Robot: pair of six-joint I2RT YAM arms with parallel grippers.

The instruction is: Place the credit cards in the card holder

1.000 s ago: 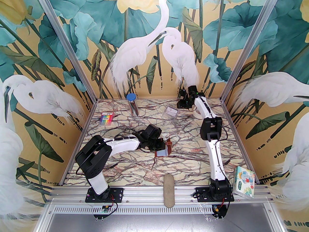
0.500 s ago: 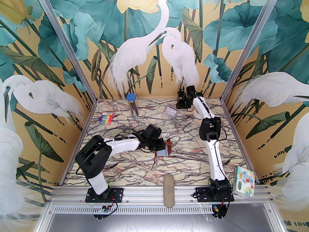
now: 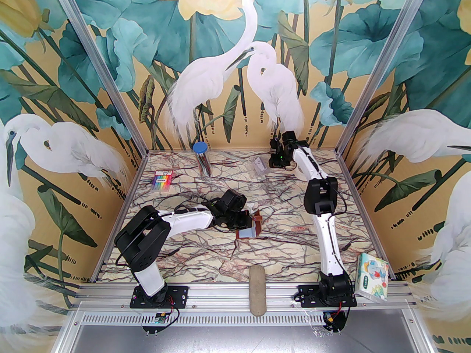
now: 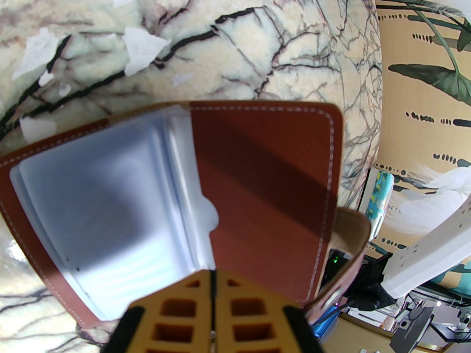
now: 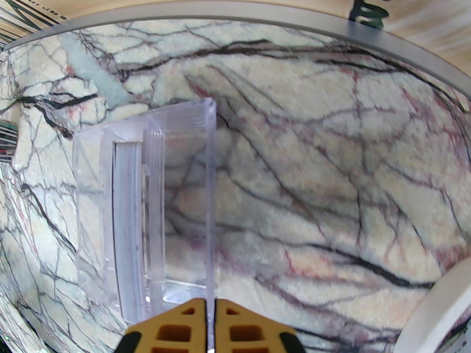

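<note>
- Card holder [image 4: 257, 182] is pinched at its near edge by the left gripper [image 4: 212, 276]. The jaws are closed tight on it, meeting where the clear plastic sleeves [image 4: 110, 204] join the reddish-brown leather cover.
- In the left wrist view the holder is spread open, with the bluish sleeves to the left of the jaws and bare stitched leather to the right. The snap tab [image 4: 353, 230] curls up off the right-hand edge.
- From above, the holder sits near the middle of the tabletop [image 3: 279, 241], right at the tip of the left arm.
- The right gripper [image 5: 210, 303] has its jaws closed on a thin side wall of a clear plastic box [image 5: 176, 120]. The box stands near the back edge of the tabletop, right of centre.
- Thin pale sheets [image 5: 127, 215] stand on edge in a slot inside the box. What they are cannot be told.
- The two grippers are well apart, the right one far behind the left.
- A rainbow pen pack [image 3: 162, 180] lies at the far left, and a jar with a blue lid [image 3: 201, 158] stands at the back.
- A tissue pack [image 3: 372, 277] rests at the near right corner, beside the right arm's base.
</note>
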